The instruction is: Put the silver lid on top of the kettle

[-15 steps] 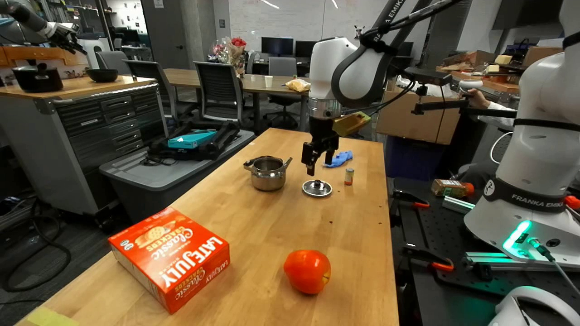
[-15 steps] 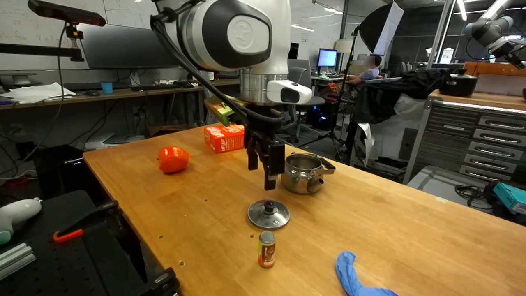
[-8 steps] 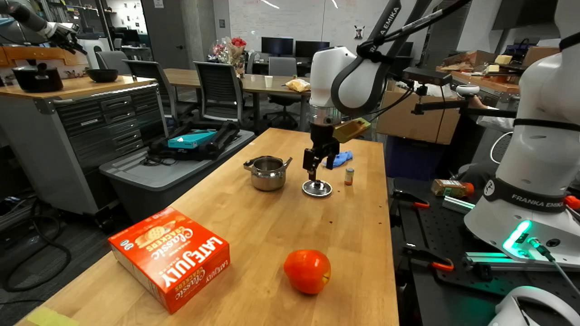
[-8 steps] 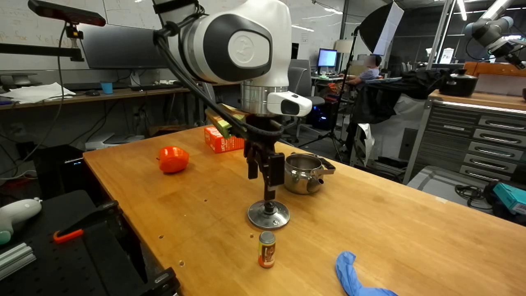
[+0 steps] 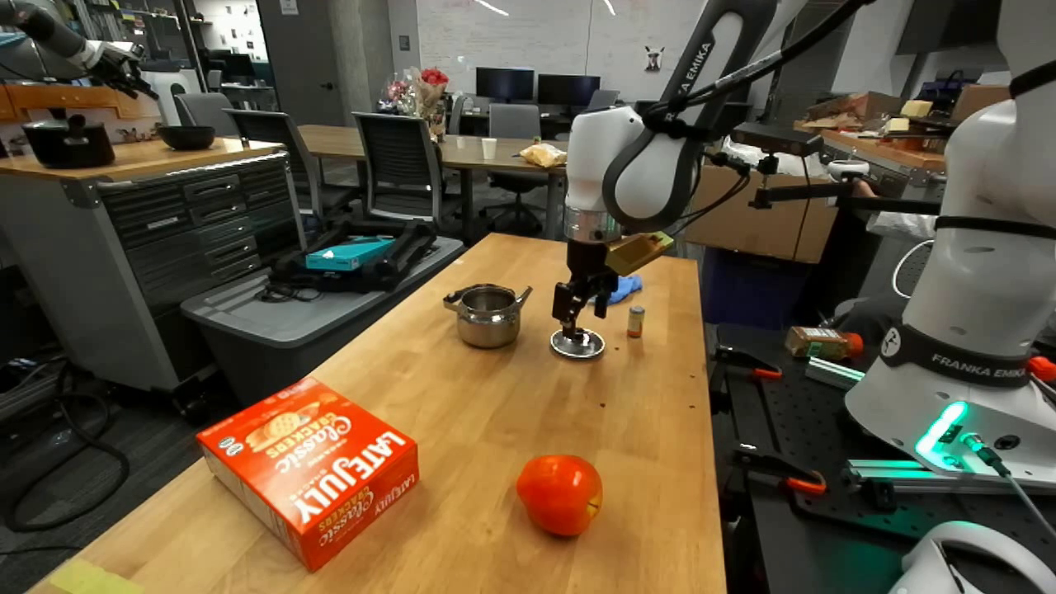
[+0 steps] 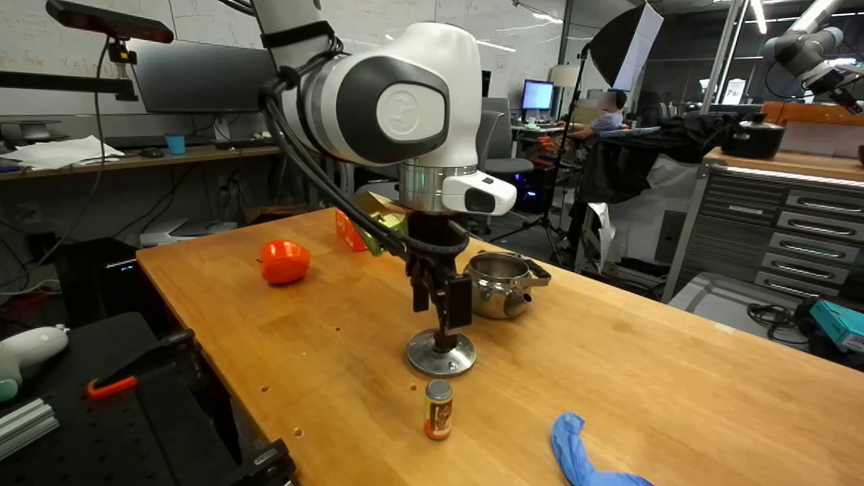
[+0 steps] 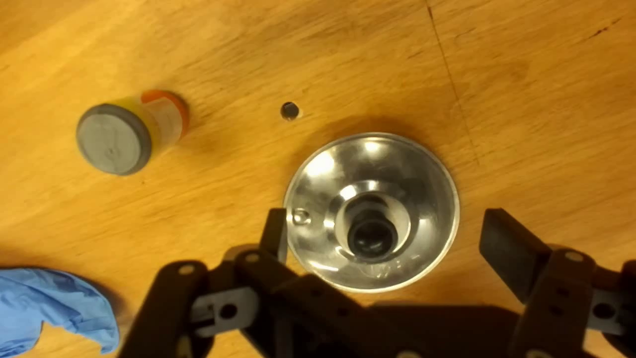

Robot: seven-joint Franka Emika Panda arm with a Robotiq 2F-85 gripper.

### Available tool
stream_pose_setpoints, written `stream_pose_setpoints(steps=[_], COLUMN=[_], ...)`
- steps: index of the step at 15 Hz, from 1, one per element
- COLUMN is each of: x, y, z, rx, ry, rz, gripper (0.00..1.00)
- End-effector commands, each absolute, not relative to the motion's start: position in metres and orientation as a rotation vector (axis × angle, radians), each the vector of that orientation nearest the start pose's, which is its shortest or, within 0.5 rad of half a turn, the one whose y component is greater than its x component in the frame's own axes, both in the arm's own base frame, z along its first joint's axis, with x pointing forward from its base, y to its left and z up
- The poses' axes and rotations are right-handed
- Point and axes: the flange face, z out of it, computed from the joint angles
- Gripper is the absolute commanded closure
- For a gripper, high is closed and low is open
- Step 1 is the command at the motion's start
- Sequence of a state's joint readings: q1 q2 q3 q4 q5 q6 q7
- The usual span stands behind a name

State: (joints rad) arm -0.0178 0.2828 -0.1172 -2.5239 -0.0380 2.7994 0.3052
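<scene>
The silver lid, a shiny round disc with a black central knob, lies flat on the wooden table in both exterior views (image 5: 587, 349) (image 6: 428, 360) and in the wrist view (image 7: 422, 199). The kettle (image 5: 488, 322), a squat silver pot with a spout and dark handle, stands upright and uncovered beside it; it also shows in an exterior view (image 6: 495, 290). My gripper (image 7: 386, 228) is open, pointing down over the lid, with its fingers spread either side of the knob. In the exterior views the gripper (image 5: 585, 322) (image 6: 433, 325) is low, one fingertip close to the knob. Nothing is held.
A small spice bottle (image 6: 439, 412) stands close to the lid, also in the wrist view (image 7: 114, 141). A blue glove (image 6: 587, 459) lies farther along. A red cracker box (image 5: 309, 470) and a red round fruit-like object (image 5: 559, 495) sit toward the table's other end.
The arm has moved down, bringing the open gripper from above the lid to around the height of its knob. The lid and kettle have not moved.
</scene>
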Motion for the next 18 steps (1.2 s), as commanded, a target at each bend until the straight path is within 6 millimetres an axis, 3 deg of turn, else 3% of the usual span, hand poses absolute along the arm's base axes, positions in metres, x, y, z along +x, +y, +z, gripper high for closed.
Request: stream_pose_setpoints(steps=[1, 4, 6, 15, 18], x=[0.4619, 0.4633, 0.4643, 0.4684, 0.4676], y=[-0.0692, -0.0714, -0.0727, -0.0752, -0.0749], z=[0.1650, 0.1623, 0.1616, 0.1628, 0.1628], rx=[-3.121, -3.114, -3.108, -3.093, -3.087], ry=[0.655, 0.679, 0.694, 0.729, 0.738], rz=[-0.033, -0.042, -0.047, -0.060, -0.054], gripper=[0.00, 0.02, 0.24, 0.92, 0.88])
